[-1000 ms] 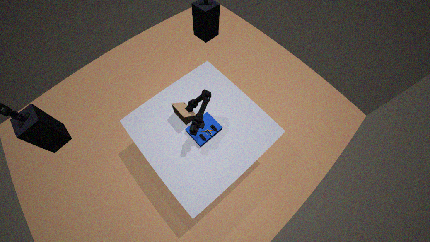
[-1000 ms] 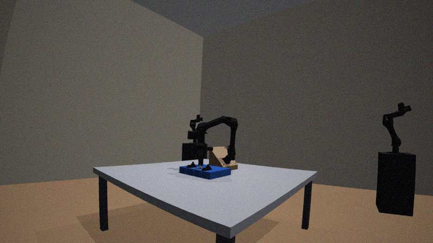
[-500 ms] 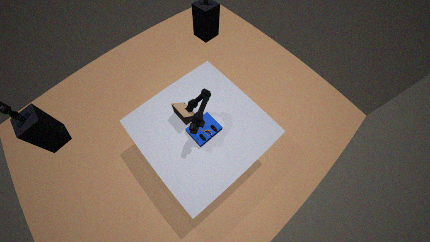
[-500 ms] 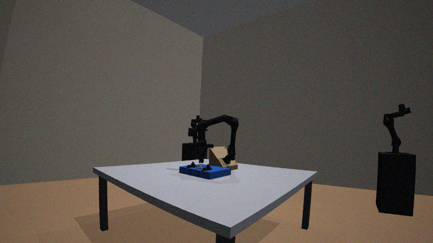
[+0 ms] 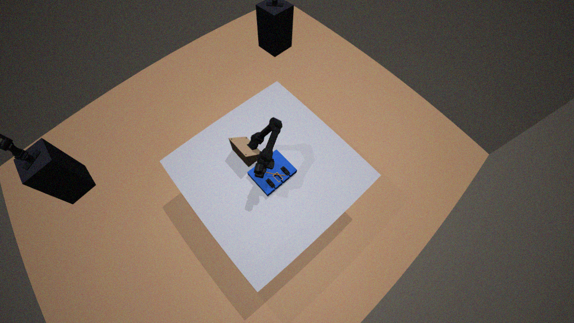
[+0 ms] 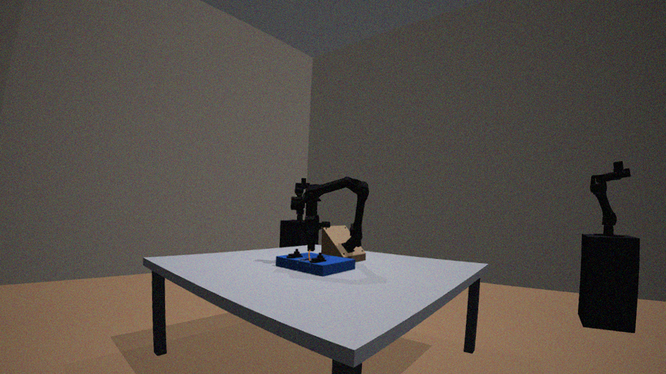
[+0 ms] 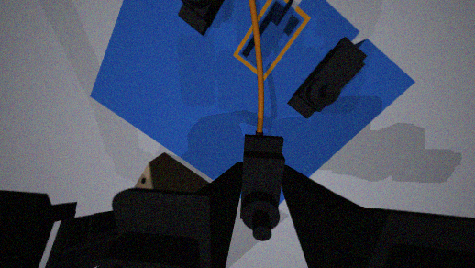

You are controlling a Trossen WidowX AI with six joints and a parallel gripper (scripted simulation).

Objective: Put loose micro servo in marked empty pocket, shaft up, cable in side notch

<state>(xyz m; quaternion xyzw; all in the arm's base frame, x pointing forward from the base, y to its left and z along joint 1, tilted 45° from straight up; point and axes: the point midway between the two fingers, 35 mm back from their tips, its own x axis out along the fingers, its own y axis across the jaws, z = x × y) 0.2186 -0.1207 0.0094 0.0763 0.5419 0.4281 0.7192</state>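
My gripper (image 6: pixel 311 248) (image 7: pixel 261 168) is shut on the loose black micro servo (image 7: pixel 262 181), a finger on each side of its body. The servo is held above the blue deck (image 5: pixel 276 155) (image 6: pixel 339 264) (image 7: pixel 147 92); its shaft end is toward the bottom of the wrist view, pointing roughly up at the camera. Its orange cable (image 6: pixel 309 255) (image 7: pixel 260 94) leaves the other end and crosses over the pocket's orange outline (image 7: pixel 286 48) in the wrist view. The pocket inside that outline holds no servo. The fingertips are hidden in the top view.
Two seated black servos flank the pocket, one servo (image 5: pixel 270 183) (image 7: pixel 199 15) on one side and another servo (image 5: pixel 285 170) (image 7: pixel 330 75) on the other. A tan sloped block (image 5: pixel 237 143) (image 6: pixel 336 232) stands beside the deck at my arm's base. Other arms stand on black pedestals (image 5: pixel 275 32) (image 6: pixel 608 285) off the table.
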